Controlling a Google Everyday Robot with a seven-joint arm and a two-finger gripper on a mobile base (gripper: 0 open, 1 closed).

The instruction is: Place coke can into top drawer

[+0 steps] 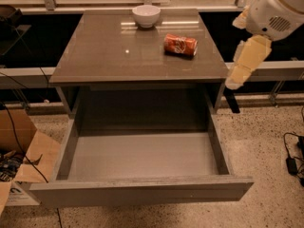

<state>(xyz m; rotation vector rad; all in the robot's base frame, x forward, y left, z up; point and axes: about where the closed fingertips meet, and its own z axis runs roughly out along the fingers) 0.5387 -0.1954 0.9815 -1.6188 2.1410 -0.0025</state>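
- The coke can point(180, 45) lies on its side on the cabinet top point(118, 56), upper centre-right of the frame, near the top's right edge. I judge it sits there for pickup; it is not yet in the drawer.
- The white bowl point(146, 15) stands at the back of the same top, up and left of the can and apart from it.
- The top drawer point(142, 156) is pulled fully out across the lower half of the frame, its floor bare, so I read it as ready to receive the can.
- The gripper point(236, 79) hangs at the upper right, just off the cabinet's right edge and right of the can.
- Gripper state: it touches neither can nor cabinet and carries nothing. It is fully open.
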